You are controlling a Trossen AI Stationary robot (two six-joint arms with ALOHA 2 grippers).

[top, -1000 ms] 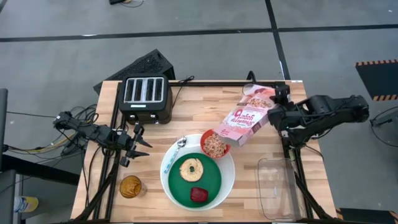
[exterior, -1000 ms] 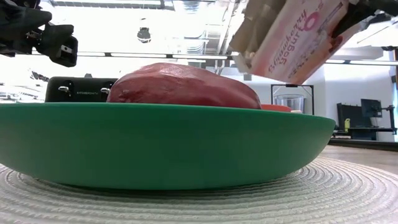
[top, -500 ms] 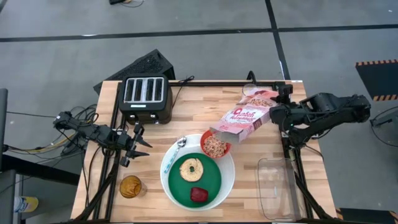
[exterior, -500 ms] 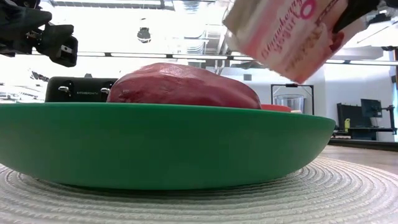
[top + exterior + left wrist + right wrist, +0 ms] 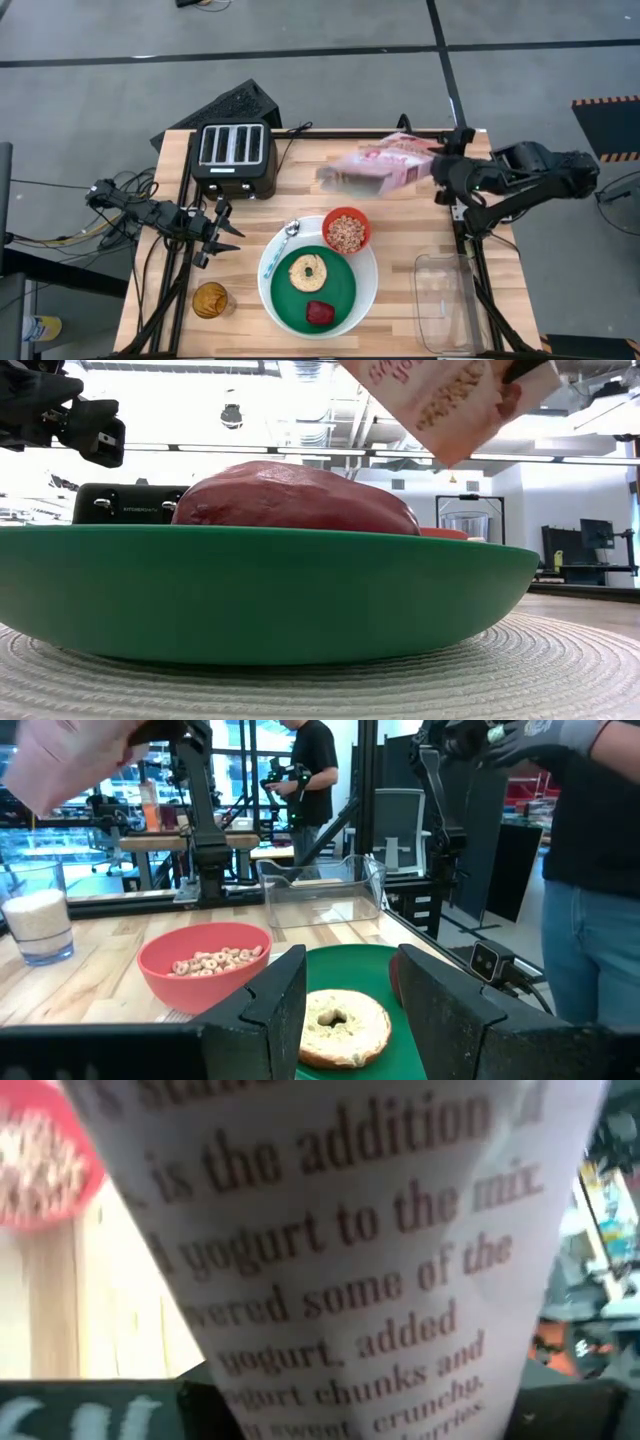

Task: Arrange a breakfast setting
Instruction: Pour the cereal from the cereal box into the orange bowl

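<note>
Robotics lab: concrete floor, workbenches, rigs.

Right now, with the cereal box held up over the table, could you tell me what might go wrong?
The right pincer holds the open pink cereal box tipped sideways above bare table, so loose cereal could spill outside the red bowl. The box hangs near the toaster and a glass, which a swing might knock.

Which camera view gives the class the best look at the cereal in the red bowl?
The high view: it looks straight down into the red bowl, showing the cereal filling it. The left wrist view shows the bowl side-on with loops visible. The right wrist view catches only a blurred corner. The low view shows barely its rim.
</note>
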